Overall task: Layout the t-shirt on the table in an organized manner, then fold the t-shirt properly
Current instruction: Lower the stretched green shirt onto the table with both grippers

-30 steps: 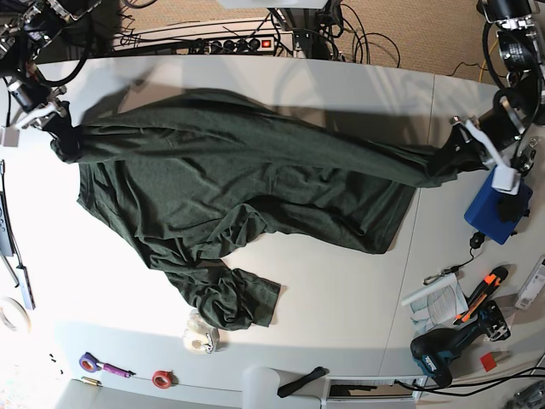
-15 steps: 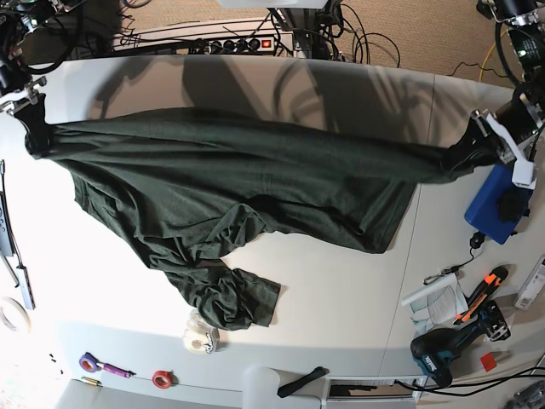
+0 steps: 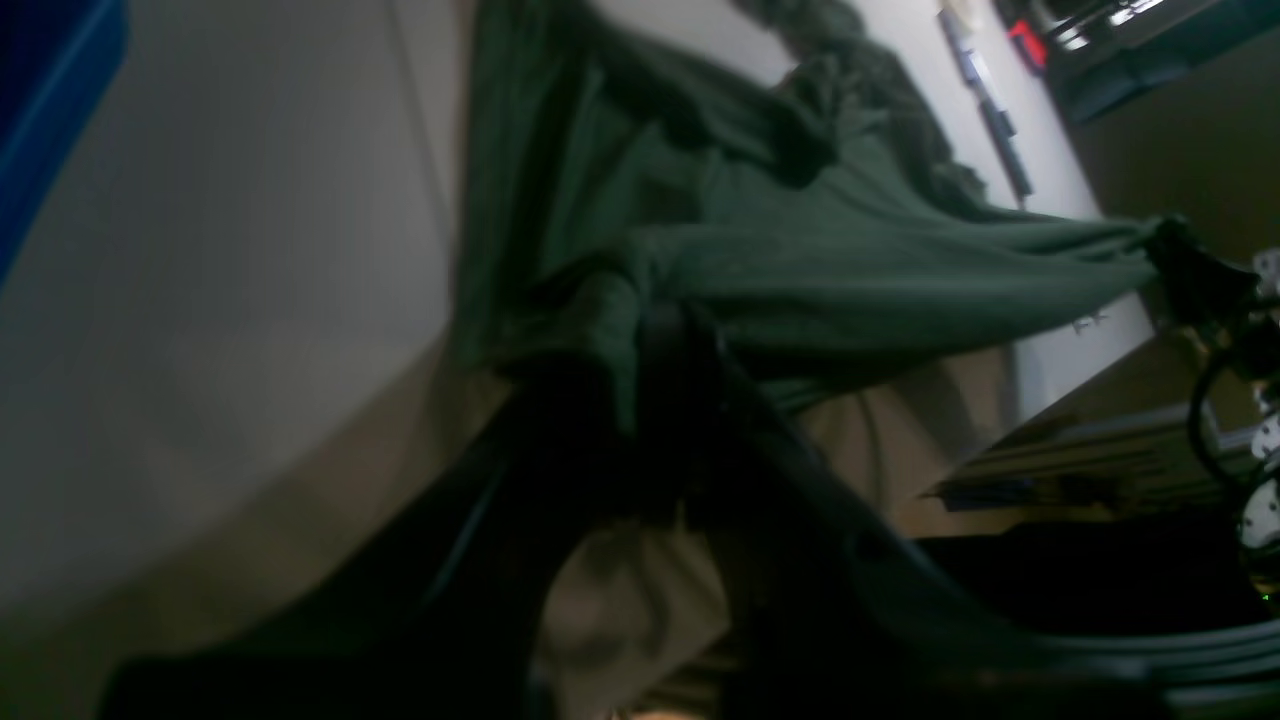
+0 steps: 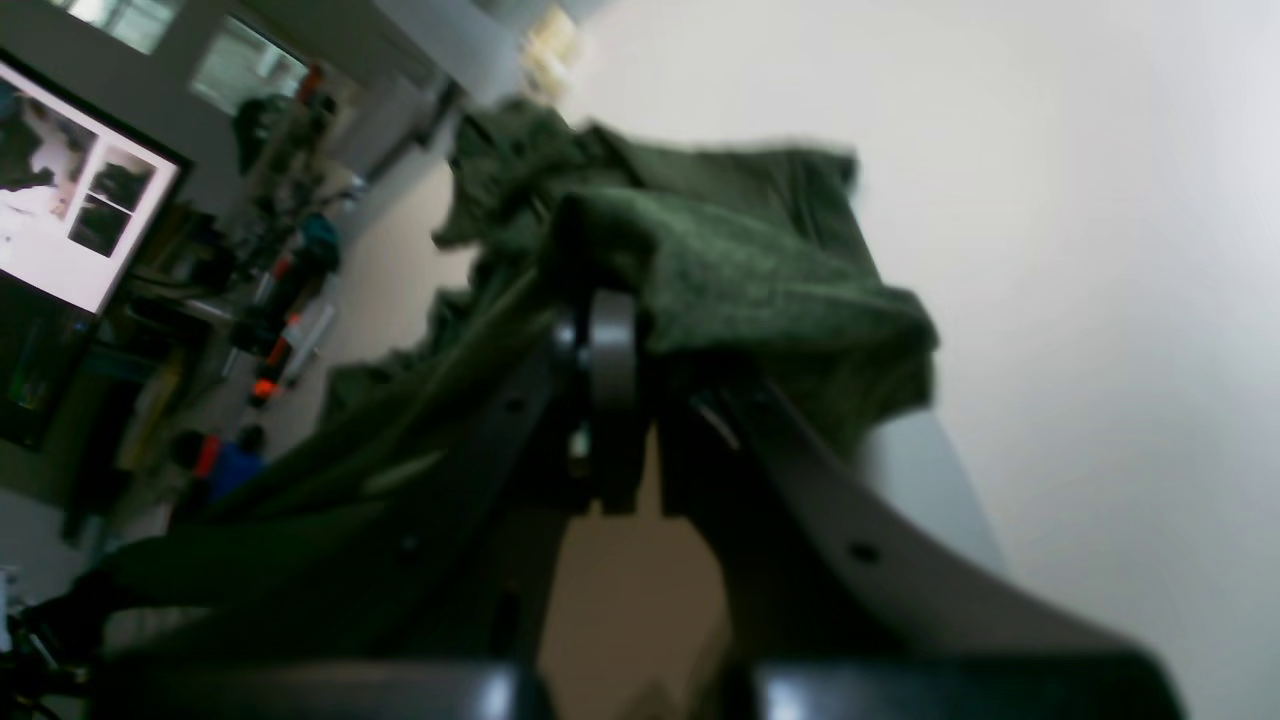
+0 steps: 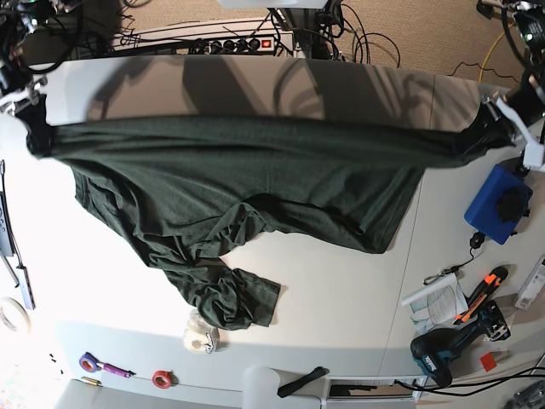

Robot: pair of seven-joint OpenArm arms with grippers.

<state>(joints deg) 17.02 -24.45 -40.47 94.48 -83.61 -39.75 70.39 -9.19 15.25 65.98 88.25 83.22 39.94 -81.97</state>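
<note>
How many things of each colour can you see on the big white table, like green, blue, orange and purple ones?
Green: 1, the t-shirt
Blue: 1, the blue box
Orange: 1, the orange-handled cutter
Teal: 1, the drill
Purple: 2, the purple tape roll and the purple-handled tool
Red: 1, the red tape roll
Total: 7

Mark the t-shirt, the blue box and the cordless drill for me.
t-shirt [image 5: 230,179]: base view, on the middle of the green body.
blue box [image 5: 487,200]: base view, on its top face, left of the black knob.
cordless drill [image 5: 438,351]: base view, on the teal and black body.
</note>
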